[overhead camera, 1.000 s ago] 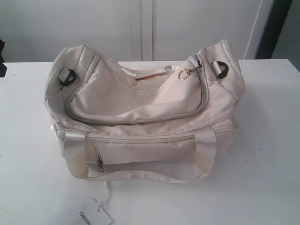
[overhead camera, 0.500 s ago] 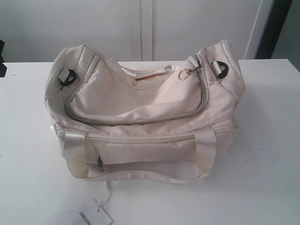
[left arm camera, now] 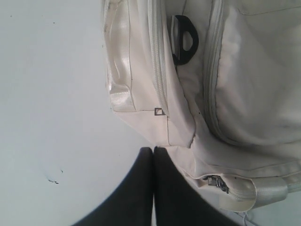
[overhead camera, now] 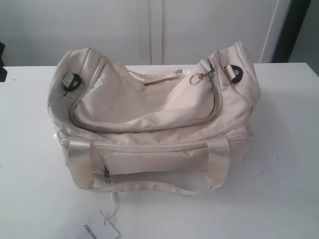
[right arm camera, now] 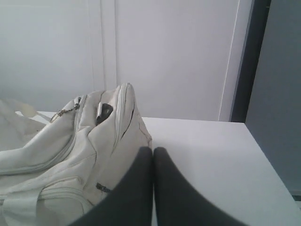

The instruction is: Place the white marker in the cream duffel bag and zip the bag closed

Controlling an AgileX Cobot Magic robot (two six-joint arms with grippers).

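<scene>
One cream fabric duffel bag (overhead camera: 164,164), interior hidden, two black D-rings (overhead camera: 71,81), white paper tag (overhead camera: 102,230) cut off, left gripper (left arm camera: 153,149), right gripper (right arm camera: 153,149) both clenched empty

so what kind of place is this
Probably a lab or test room rather than a home: a plain white table, blank white wall panels behind it, and a cream duffel bag with a paper tag.

Matt cream cloth duffel bag (overhead camera: 149,124), glossy webbing handles (overhead camera: 79,149), gold metal ring (overhead camera: 196,78), smooth white table (overhead camera: 284,164)
</scene>
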